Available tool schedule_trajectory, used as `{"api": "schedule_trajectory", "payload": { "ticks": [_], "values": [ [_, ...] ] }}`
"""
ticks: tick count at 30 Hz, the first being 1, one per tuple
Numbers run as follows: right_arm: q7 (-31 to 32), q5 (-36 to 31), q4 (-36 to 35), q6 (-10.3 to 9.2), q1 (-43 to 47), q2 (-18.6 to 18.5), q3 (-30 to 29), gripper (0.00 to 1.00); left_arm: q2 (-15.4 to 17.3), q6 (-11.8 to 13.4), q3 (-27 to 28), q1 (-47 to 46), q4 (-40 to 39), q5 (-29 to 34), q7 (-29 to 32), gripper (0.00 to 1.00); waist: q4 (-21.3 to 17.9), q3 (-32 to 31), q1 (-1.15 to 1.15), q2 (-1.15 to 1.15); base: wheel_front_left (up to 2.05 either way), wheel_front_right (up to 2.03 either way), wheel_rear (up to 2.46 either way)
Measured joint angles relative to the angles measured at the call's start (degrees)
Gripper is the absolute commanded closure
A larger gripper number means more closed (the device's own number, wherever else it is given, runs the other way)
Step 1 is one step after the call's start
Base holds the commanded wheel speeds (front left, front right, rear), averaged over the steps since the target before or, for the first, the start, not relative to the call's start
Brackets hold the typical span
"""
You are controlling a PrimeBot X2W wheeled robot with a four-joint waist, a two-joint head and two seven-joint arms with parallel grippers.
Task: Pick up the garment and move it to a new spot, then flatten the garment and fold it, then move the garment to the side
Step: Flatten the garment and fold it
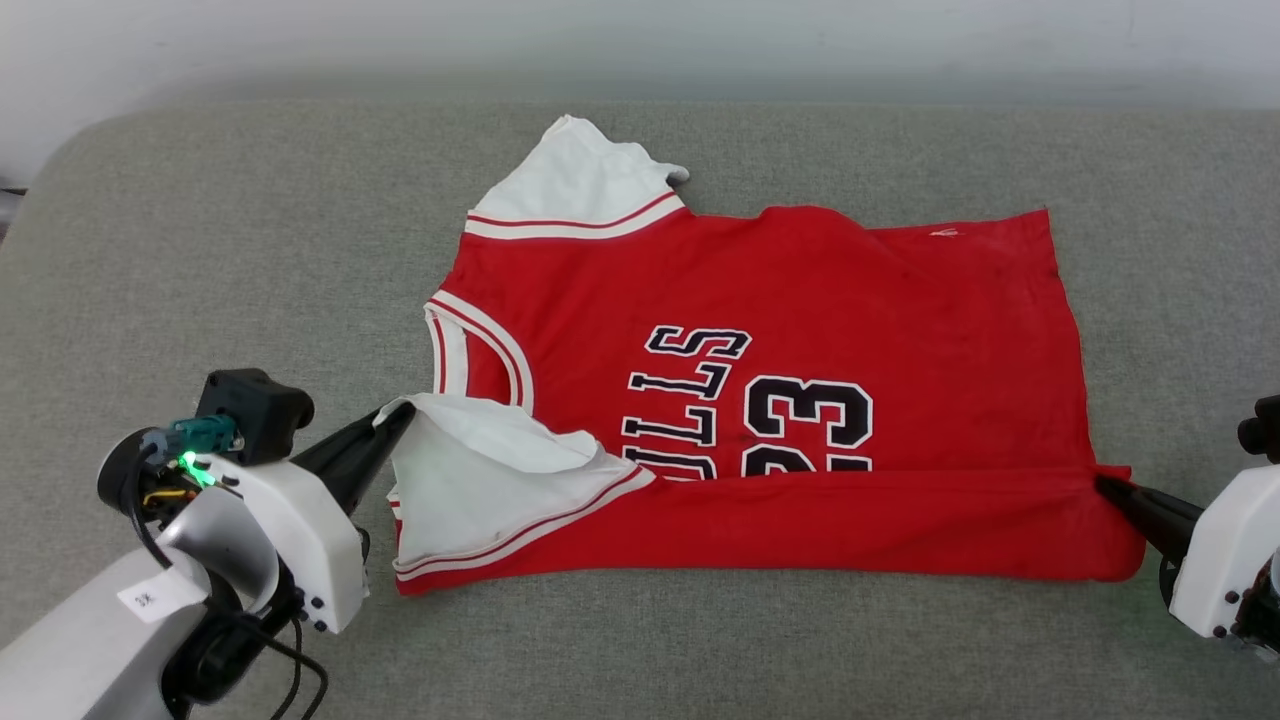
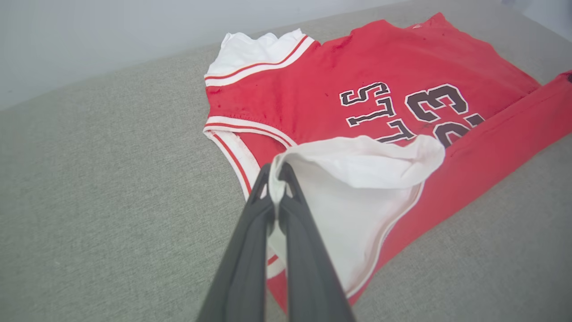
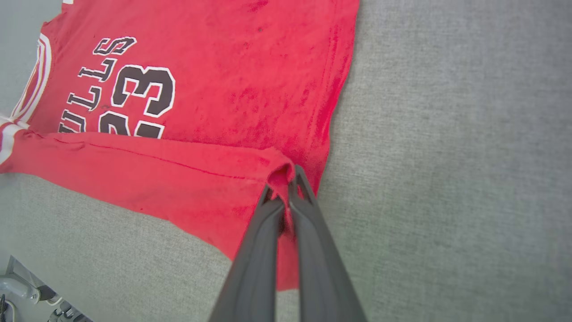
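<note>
The garment (image 1: 800, 290) lies spread on the grey cushion (image 1: 200, 250) with its dark lettering (image 1: 805, 412) facing up. Its near edge is turned over toward the middle in a long red band that hides the lower part of the lettering. My left tool (image 1: 398, 412) is clamped tight on the rim of the near white sleeve (image 1: 480, 490), which stands raised at that corner. My right tool (image 1: 1102, 484) is pinched closed on the red hem corner at the band's other end.
</note>
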Motion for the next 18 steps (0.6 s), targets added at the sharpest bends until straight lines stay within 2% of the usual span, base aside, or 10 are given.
{"api": "schedule_trajectory", "payload": {
  "ticks": [11,12,13,14,15,18],
  "values": [
    [-0.6,-1.98,3.89,0.0,-4.81,1.12,3.3,1.0,-3.16,-3.8,-2.22,-6.32,10.99,1.65,2.19,1.0,-1.65,3.16,0.0,0.0,0.0,0.0,0.0],
    [-0.78,-2.07,4.61,0.0,-5.32,1.37,3.31,1.0,-3.21,-3.85,-3.02,-6.85,12.04,3.03,2.47,0.56,-1.77,3.3,0.0,0.0,0.0,0.0,0.0],
    [-0.76,-2.13,5.37,0.0,-5.72,1.55,3.44,0.79,-3.31,-3.6,-3.64,-7.3,13.37,4.81,2.43,0.0,-1.87,3.41,0.0,0.0,0.0,0.0,0.0],
    [-1.33,-2.72,5.87,0.0,-5.98,1.59,3.67,0.79,-3.76,-3.41,-3.88,-7.56,14.74,4.95,2.56,0.0,-1.91,3.48,0.0,0.0,0.0,0.0,0.0],
    [-1.63,-2.81,6.34,0.0,-6.41,1.76,3.93,0.0,-4.32,-3.43,-4.21,-7.67,15.75,5.05,2.48,0.0,-1.93,3.49,0.0,0.0,0.0,0.0,0.0],
    [-3.52,-2.87,6.87,0.0,-7.67,2.23,4.92,0.0,-6.5,-3.21,-4.09,-7.89,18.27,4.97,0.6,0.0,-1.86,3.08,0.0,0.0,0.0,0.0,0.0]
  ]
}}
